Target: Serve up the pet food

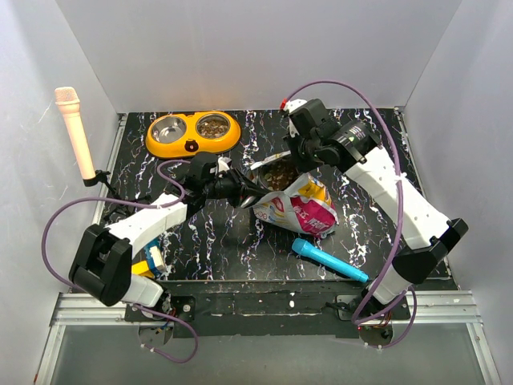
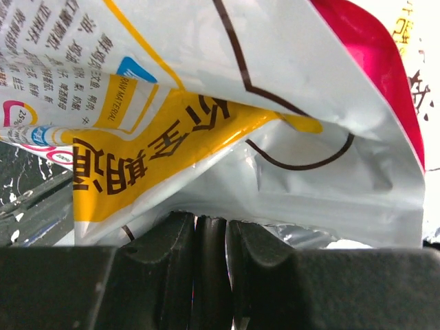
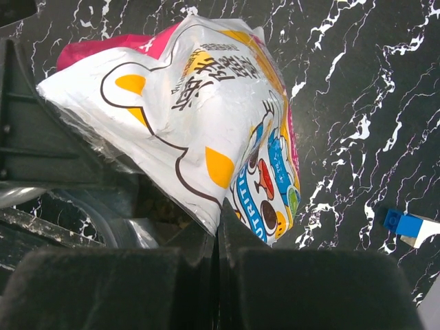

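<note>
**A:** Pouch (image 1: pixel 300 204), held up mid-tabletop (image 1: pixel 216 241), mouth turned to the far side. Who holds it?

**B:** Left fingers (image 2: pixel 172 240) pinch the mouth's left rim. Right fingers (image 3: pixel 185 268), pressed together, pinch its far rim.

**A:** And the pet food (image 1: pixel 278 175)?

**B:** Heaped inside the open mouth. Some lies in the right cup of the orange bowl (image 1: pixel 191 135), farther back.

**A:** Best handling?

**B:** Probably both pinches firm, mouth wide, a slow tip toward the bowl, lest kibble fall short.
</note>
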Available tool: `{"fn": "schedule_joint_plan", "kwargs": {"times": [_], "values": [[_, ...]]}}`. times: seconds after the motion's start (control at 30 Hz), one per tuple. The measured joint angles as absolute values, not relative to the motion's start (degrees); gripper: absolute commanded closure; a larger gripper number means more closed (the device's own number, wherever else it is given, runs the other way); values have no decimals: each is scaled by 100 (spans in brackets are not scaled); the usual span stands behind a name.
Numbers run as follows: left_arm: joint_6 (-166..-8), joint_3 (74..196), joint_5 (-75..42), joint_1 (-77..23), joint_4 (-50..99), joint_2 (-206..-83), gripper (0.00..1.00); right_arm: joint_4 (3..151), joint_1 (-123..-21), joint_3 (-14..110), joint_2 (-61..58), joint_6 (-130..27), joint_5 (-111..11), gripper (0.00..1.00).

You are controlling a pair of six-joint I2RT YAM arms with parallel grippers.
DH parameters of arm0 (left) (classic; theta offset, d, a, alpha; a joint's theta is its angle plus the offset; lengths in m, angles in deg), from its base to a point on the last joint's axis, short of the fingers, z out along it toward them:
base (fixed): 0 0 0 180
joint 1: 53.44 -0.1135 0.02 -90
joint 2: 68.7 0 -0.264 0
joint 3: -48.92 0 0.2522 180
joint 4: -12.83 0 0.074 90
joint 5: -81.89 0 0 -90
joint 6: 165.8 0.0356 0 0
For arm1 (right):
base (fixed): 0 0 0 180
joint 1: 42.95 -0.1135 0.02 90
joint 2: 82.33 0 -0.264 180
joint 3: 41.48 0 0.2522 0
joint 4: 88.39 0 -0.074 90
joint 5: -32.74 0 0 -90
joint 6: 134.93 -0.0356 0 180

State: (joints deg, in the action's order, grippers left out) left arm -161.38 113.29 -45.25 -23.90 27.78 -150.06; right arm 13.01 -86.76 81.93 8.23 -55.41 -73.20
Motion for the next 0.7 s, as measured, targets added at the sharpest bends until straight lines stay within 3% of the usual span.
{"fn": "schedule_joint_plan", "kwargs": {"times": [0.7], "values": [[-16407, 11379, -5332, -2559, 3012, -14379, 100, 1371, -8344, 8112, 694, -5464, -7204, 99]]}}
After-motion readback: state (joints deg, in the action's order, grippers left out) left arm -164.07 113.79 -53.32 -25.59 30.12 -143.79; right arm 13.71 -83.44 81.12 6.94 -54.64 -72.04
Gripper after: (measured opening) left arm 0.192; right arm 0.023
